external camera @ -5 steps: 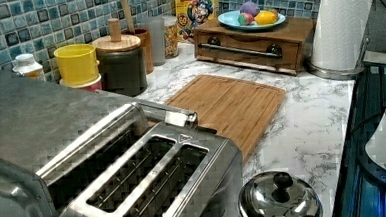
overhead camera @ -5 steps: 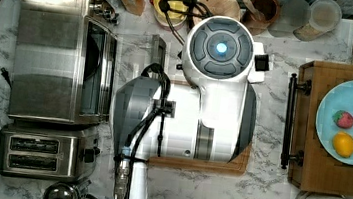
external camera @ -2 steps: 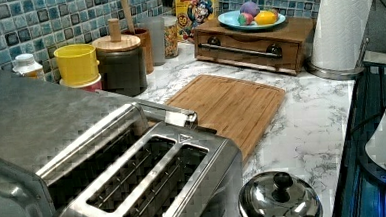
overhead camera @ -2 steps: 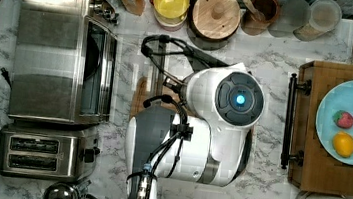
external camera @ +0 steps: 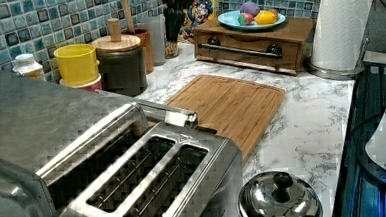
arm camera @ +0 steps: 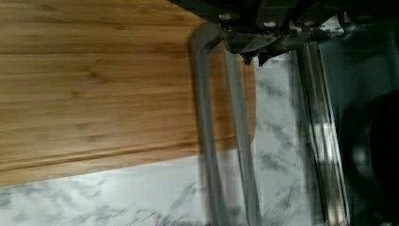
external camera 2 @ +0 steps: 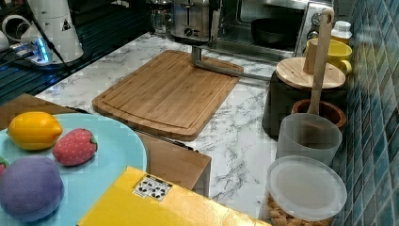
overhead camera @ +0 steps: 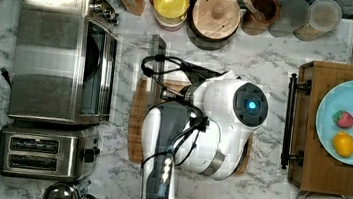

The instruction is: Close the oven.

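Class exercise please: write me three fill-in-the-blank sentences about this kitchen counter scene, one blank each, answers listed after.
1. The oven door is ____.
2. The door's bar handle hangs over the wooden ____ board.
3. Beside the oven stands a two-slot ____.

Answers: open; cutting; toaster

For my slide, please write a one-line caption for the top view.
Robot arm over the cutting board, beside the oven with its door folded down flat.

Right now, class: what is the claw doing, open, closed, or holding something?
Claw: nearly closed; it sits at the oven door's handle, with the door down.
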Controlling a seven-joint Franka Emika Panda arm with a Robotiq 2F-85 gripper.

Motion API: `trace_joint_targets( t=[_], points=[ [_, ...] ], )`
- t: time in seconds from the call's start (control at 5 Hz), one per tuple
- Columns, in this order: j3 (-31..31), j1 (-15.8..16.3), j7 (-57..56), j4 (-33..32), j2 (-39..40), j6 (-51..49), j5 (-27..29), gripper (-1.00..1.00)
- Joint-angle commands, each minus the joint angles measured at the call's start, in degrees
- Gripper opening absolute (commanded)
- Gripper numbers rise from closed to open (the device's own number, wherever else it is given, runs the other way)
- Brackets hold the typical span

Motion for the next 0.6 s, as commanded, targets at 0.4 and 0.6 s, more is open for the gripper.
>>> trace_joint_targets(
  t=[0.4,0.6],
  points=[
    [-3.15,-2.77,-26.12,1.26,12.33,6.26,23.30,-1.00],
    [-1.71,-2.78,-31.98,0.70,14.27,11.85,30.43,-1.00]
  ],
)
